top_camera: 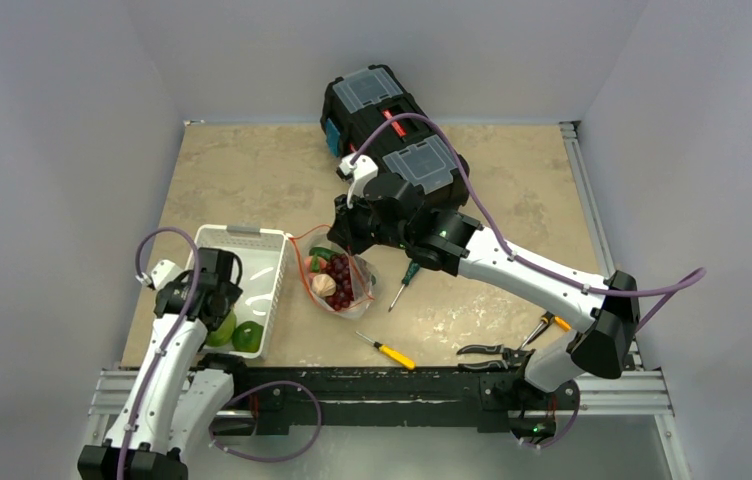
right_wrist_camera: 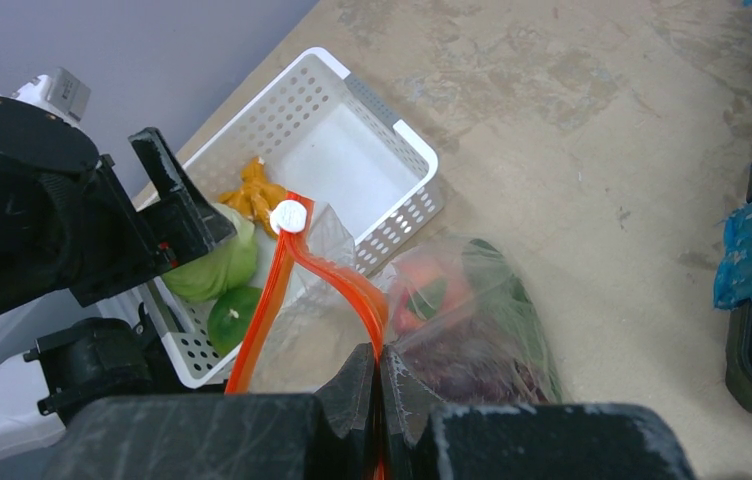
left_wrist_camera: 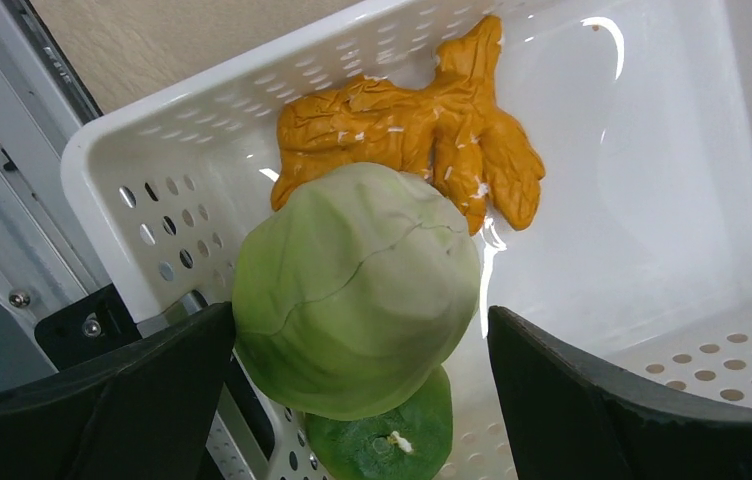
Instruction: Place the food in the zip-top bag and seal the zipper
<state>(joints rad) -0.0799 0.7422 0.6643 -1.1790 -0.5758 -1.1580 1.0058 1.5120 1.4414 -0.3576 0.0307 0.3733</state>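
In the white basket (left_wrist_camera: 152, 150) lie a pale green cabbage (left_wrist_camera: 357, 290), a green round fruit (left_wrist_camera: 382, 445) under it and an orange ginger root. My left gripper (left_wrist_camera: 360, 318) is open, one finger on each side of the cabbage. A small gap shows at the right finger. The clear zip-top bag (top_camera: 340, 283) lies right of the basket, with purple grapes (top_camera: 340, 270) and other food inside. Its mouth gapes open. My right gripper (right_wrist_camera: 379, 365) is shut on the orange-red zipper (right_wrist_camera: 332, 275) and holds that edge up. The zipper's white tab (right_wrist_camera: 288, 216) is at its far end.
A black toolbox (top_camera: 392, 120) stands at the back, behind the right arm. Two screwdrivers (top_camera: 404, 283) (top_camera: 388, 351) and pliers (top_camera: 497, 352) lie on the table right of the bag. The basket (top_camera: 252, 262) sits near the table's left front edge.
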